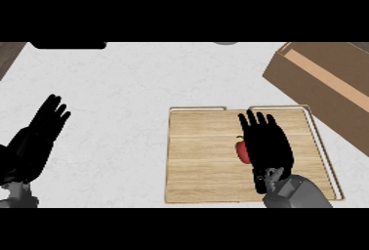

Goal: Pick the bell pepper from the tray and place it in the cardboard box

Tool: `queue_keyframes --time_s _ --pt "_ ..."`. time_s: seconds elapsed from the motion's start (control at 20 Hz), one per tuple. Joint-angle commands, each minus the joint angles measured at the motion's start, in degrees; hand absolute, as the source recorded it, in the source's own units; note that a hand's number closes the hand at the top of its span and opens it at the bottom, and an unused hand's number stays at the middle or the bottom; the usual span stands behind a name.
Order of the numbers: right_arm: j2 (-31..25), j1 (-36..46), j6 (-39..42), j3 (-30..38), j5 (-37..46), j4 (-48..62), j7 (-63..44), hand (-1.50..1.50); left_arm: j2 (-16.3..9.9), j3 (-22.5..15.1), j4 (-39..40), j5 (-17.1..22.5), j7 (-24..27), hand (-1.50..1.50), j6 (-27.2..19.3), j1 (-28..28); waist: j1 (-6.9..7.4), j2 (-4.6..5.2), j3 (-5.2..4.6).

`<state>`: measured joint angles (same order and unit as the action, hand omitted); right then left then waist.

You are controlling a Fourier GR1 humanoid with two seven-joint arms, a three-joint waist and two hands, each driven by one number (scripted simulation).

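1. A pale, marbled surface (130, 88) is seen from steeply above, with a wooden tray (202, 171) lying on its right half.
2. The tray is shown as a light plank board with a thin raised rim, its far edge broken by a small gap near the middle.
3. A red bell pepper (242, 150) is seen lying on the tray, near the tray's centre, with a small yellowish stem at its far end.
4. Only the left part of the bell pepper is visible; the rest is hidden under the right robot hand (268, 144).
5. The right robot hand is held over the tray with its fingers straight and spread, pointing away from the robot, so it is read as open and nothing is gripped by it.
6. Whether the bell pepper is touched by that palm cannot be told from this view.
7. A cardboard box (324, 83) is placed at the upper right of the surface, beyond the tray's far right corner and meeting it in the view, with its open top partly cut off by the view's edge.
8. The left robot hand (36, 139) is shown near the left edge, well apart from the tray, open with fingers straight and pointing up, holding nothing.
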<state>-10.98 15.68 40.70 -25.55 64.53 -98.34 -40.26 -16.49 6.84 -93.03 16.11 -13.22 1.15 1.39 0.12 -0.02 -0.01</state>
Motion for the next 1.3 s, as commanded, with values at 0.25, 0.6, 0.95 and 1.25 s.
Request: queue_keyframes --time_s 0.25,0.6,0.95,1.25 --pt "-0.8 -3.7 -2.5 1.1 4.1 1.3 4.1 -1.5 0.8 1.5 -3.0 -1.6 -2.0 0.0 2.1 -1.0 -0.03 -0.01 0.01" --pt "0.9 3.2 -2.5 3.1 4.5 5.0 9.1 1.5 3.9 -0.1 -3.7 -4.4 -2.2 0.0 0.6 -1.0 0.12 0.01 0.01" --pt "-3.3 0.5 -7.3 4.2 7.4 6.0 16.7 1.5 3.5 2.2 -2.7 -3.7 -4.8 0.0 1.3 1.8 -0.08 0.01 0.01" --pt "-0.3 5.6 -11.5 9.4 4.6 15.8 21.8 1.5 3.6 3.0 -1.1 -2.8 -2.9 0.0 3.8 2.1 0.2 0.16 0.02"
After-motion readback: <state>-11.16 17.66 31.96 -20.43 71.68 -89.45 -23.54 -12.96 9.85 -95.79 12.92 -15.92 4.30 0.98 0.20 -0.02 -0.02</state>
